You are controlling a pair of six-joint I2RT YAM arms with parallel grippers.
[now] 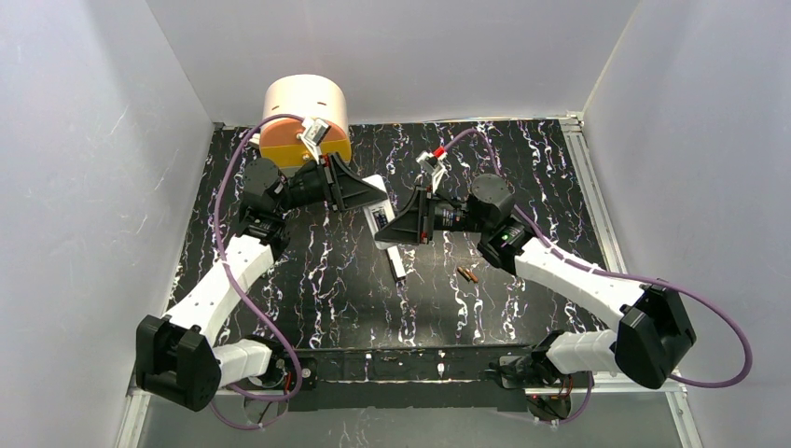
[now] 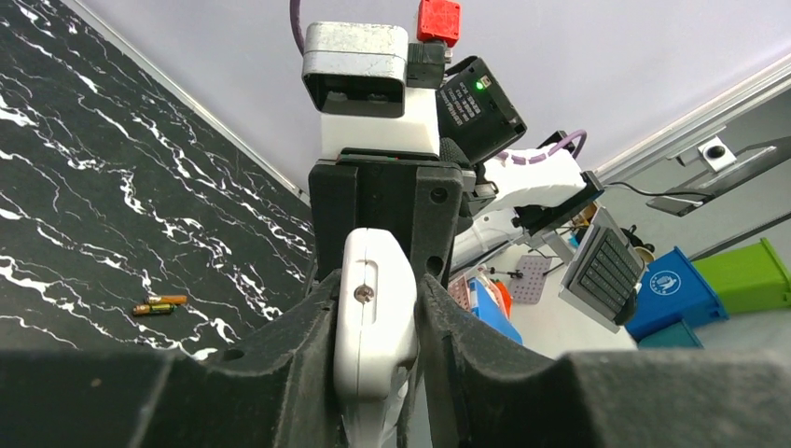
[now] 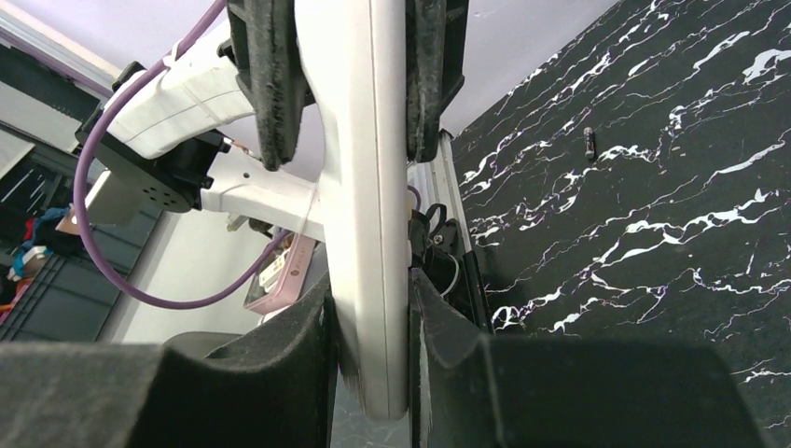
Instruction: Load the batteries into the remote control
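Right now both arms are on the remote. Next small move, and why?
Probably open the left fingers: they and the right fingers both clamp the remote, while the batteries lie on the table, so one arm must come free to fetch them.

No wording can be read anywhere. The black module (image 2: 478, 105) with the green light carries a few lines of small white print, too fine to make out. To its lower right, a blue bin (image 2: 676, 289) bears a round white emblem, its lettering illegible.
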